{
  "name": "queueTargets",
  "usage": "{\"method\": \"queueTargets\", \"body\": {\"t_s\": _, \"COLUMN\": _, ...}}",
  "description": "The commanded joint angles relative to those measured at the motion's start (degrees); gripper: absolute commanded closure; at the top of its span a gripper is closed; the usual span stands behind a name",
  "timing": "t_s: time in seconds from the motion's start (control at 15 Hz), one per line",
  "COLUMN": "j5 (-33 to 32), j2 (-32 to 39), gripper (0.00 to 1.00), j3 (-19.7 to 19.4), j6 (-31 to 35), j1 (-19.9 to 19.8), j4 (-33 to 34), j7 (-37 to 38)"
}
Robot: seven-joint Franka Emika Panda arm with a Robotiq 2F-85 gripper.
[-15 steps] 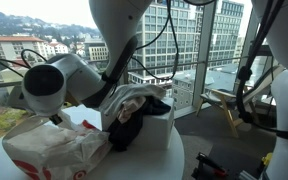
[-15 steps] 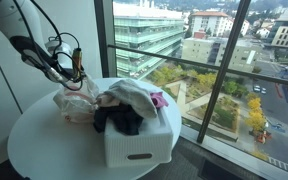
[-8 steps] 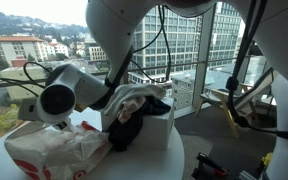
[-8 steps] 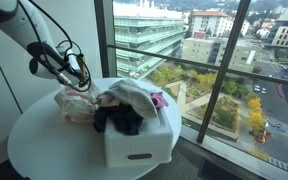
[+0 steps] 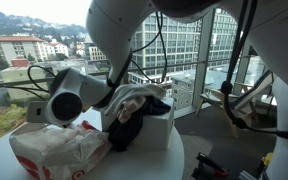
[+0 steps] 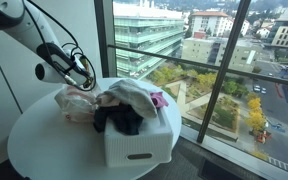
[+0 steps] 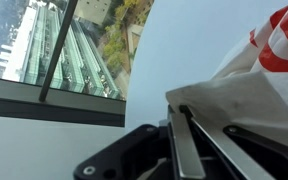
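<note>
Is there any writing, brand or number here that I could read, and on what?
None readable. The crumpled white plastic bag carries red printed marks, but no letters can be made out in any view. The white slotted basket and round white table show no writing.

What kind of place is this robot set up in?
Probably a high-floor office or lab: tall windows overlooking city buildings, a round white table, a white basket of clothes beside a plastic bag.
</note>
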Motion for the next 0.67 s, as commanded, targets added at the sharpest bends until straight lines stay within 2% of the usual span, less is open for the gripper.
{"method": "queueTargets", "body": {"t_s": 0.0, "j5": 1.81, "j2": 0.27, "gripper": 0.64, "j3": 0.19, "j6": -1.06, "j1": -0.32, "j4": 0.85, "j7": 1.25}}
{"method": "queueTargets", "body": {"t_s": 0.13, "j5": 6.53, "j2": -0.66, "gripper": 0.49, "j3": 0.10, "j6": -1.14, "j1": -0.12, "j4": -0.16, "j7": -0.09}}
{"method": "queueTargets", "body": {"t_s": 0.2, "j5": 12.01, "j2": -2.13, "gripper": 0.42, "j3": 7.90, "j6": -3.56, "j1": -6.57, "j4": -2.29, "j7": -7.38}}
{"method": "queueTargets", "body": {"t_s": 0.33, "j5": 21.67, "j2": -3.28, "gripper": 0.26, "j3": 10.13, "j6": -5.30, "j1": -7.94, "j4": -4.67, "j7": -12.90}}
{"method": "queueTargets", "body": {"t_s": 0.47, "j5": 29.41, "j2": -3.81, "gripper": 0.11, "j3": 13.14, "j6": -6.26, "j1": -9.52, "j4": -4.36, "j7": -17.68}}
{"method": "queueTargets", "body": {"t_s": 0.6, "j5": 31.34, "j2": -4.05, "gripper": 0.00, "j3": 14.46, "j6": -5.76, "j1": -9.95, "j4": -3.06, "j7": -18.49}}
